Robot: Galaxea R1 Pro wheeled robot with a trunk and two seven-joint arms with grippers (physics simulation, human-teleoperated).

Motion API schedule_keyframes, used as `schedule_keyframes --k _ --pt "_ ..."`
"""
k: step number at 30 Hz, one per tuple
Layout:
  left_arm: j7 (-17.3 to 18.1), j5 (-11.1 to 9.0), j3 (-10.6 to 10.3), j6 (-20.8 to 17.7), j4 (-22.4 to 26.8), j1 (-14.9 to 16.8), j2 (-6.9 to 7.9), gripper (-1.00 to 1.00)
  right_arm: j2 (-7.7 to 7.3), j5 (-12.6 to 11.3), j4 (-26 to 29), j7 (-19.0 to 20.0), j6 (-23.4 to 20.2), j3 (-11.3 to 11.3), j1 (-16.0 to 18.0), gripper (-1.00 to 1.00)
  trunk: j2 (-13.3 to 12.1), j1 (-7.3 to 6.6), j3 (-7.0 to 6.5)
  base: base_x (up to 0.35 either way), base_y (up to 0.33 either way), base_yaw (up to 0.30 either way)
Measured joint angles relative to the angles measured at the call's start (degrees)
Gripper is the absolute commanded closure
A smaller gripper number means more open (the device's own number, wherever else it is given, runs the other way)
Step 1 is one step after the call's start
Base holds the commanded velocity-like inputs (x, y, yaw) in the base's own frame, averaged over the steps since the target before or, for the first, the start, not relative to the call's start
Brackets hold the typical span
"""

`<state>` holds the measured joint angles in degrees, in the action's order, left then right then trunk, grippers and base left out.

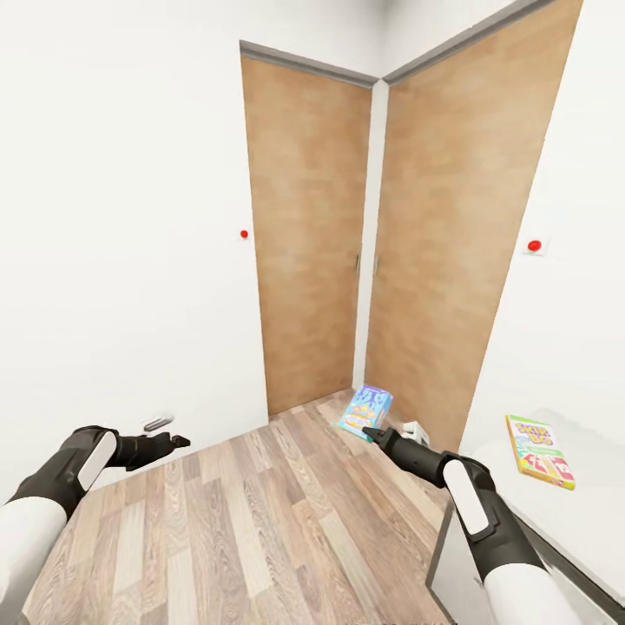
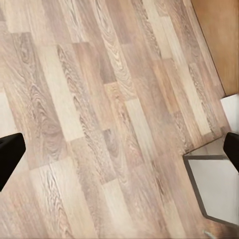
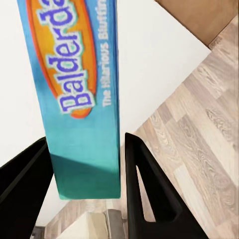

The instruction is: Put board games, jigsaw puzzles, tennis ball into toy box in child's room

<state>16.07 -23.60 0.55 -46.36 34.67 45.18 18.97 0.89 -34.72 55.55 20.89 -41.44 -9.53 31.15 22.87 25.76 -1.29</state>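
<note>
blue game box held in the right gripper, facing two wooden doors

from the head camera, the robot faced a white-walled corner with two wooden doors (image 1: 373, 243) meeting at an angle, each with a small red button (image 1: 244, 233) on the wall just beside it. the wood-plank floor (image 1: 260, 512) ran up to the doors. the right gripper (image 1: 375, 433) reached forward at the lower right, and a blue-cyan board game (image 1: 366, 411) stood tilted at its tip, seen against the foot of the right-hand door. to the right, on a pale surface (image 1: 564, 512) at the picture's edge, lay a second board game (image 1: 539, 450) with green edges and a red, white and yellow cover, flat and well apart from the gripper. the left gripper (image 1: 176, 442) pointed forward at the lower left above the floor, close to the white wall; from here its opening was too small to judge.

from the left wrist camera, the two dark fingertips (image 2: 10, 155) sat at opposite edges of the picture, spread wide with nothing between them. below lay the plank floor (image 2: 99, 124), a corner of a door (image 2: 219, 35) and a pale panel with a grey border (image 2: 219, 189).

from the right wrist camera, the two black fingers (image 3: 149, 194) were closed onto the blue-cyan board game (image 3: 79, 99), gripping its lower end, one finger on each side. the box bore an orange oval with the word "balderda…" in blue letters. behind it were a white wall (image 3: 154, 64) and the plank floor (image 3: 199, 139).
</note>
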Motion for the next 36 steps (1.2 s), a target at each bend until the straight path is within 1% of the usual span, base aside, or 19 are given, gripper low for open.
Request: schedule_keyframes --k 17,19,20,21,22,23,24,25,26,27,29,31,33,34,35,36 --pt "0.26 -0.06 0.13 -0.24 0.0 0.0 0.17 -1.0 0.0 -0.04 0.35 0.24 0.09 0.01 0.0 1.0 0.0 0.0 0.01 -0.001 0.0 -0.273" --pt "1.14 -0.41 0.29 -1.27 0.36 0.0 0.55 -1.0 -0.05 -0.36 1.71 1.39 -0.11 0.01 -0.02 1.0 0.0 0.0 0.04 0.0 0.0 -0.27" --pt "2.26 -0.54 0.36 -2.64 1.02 0.0 0.76 -1.0 -0.06 -0.48 3.22 2.4 -0.28 0.0 -0.2 1.0 0.01 0.0 0.06 0.0 0.0 -0.262" --pt "4.13 -0.65 0.4 -4.43 2.01 0.0 1.12 -1.0 -0.1 -0.57 5.47 3.65 -0.49 -0.01 -0.82 1.0 0.01 0.0 0.08 0.0 0.0 -0.257" --pt "6.85 -0.71 0.42 -6.23 3.2 0.0 1.7 -1.0 -0.15 -0.47 8.34 4.97 -0.92 -0.03 -2.07 1.0 0.02 -0.01 0.11 0.0 0.0 -0.254" --pt "10.4 -0.71 0.39 -7.67 4.35 -0.03 2.58 -1.0 -0.35 -0.3 11.72 6.2 -1.81 -0.13 -3.74 1.0 0.02 -0.01 0.15 0.0 0.0 -0.25" --pt "16.83 -0.78 0.35 -9.09 5.58 -0.11 4.1 -1.0 -1.01 -0.24 17.41 7.53 -3.78 -0.25 -6.45 1.0 0.02 -0.01 0.2 0.0 0.0 -0.249" --pt "21.7 -0.77 0.31 -9.69 6.08 -0.2 5.23 -1.0 -1.56 -0.65 21.51 8.08 -5.29 -0.35 -8.15 1.0 0.04 -0.01 0.24 0.0 0.0 -0.248" --pt "26.69 -0.71 0.29 -10.05 6.38 -0.29 6.4 -1.0 -2.08 -0.31 25.04 8.43 -6.41 -0.74 -9.51 1.0 0.02 -0.01 0.29 0.0 0.0 -0.248" --pt "31.83 -0.67 0.27 -10.29 6.57 -0.37 7.64 -1.0 -2.45 -0.49 27.84 8.67 -7.32 -1.51 -10.57 1.0 0.02 -0.01 0.34 0.0 0.0 -0.247" --pt "42.16 -0.57 0.24 -10.5 6.8 -0.52 10.28 -1.0 -2.84 -1.16 30.86 9.16 -8.42 -3.62 -11.87 1.0 0.01 0.0 0.43 0.0 0.0 -0.247" --pt "52.49 -0.35 0.2 -10.42 6.91 -0.64 13.1 -1.0 -3.02 -2.55 32.15 10.21 -9.78 -5.33 -12.44 1.0 0.01 0.0 0.53 0.0 0.0 -0.247" --pt "62.22 0.04 0.15 -10.05 6.95 -1.0 15.59 -1.0 -3.18 -3.35 32.81 11.97 -11.37 -7.32 -12.67 1.0 0.01 0.0 0.63 0.0 0.0 -0.247" --pt "64.47 0.1 0.15 -9.95 6.95 -1.17 16.13 -1.0 -3.2 -3.45 32.93 12.53 -11.82 -7.98 -12.7 1.0 0.01 0.0 0.68 0.0 0.0 -0.247" --pt "68.43 0.12 0.16 -9.87 6.98 -1.5 17.0 -1.0 -3.23 -3.57 33.13 13.74 -12.69 -9.49 -12.75 1.0 0.01 0.0 0.72 0.0 0.0 -0.247" --pt "71.42 0.13 0.17 -9.78 7.06 -1.78 17.71 -1.0 -3.25 -3.85 33.26 15.08 -13.71 -11.24 -12.79 1.0 0.01 0.0 0.77 0.0 0.0 -0.247"
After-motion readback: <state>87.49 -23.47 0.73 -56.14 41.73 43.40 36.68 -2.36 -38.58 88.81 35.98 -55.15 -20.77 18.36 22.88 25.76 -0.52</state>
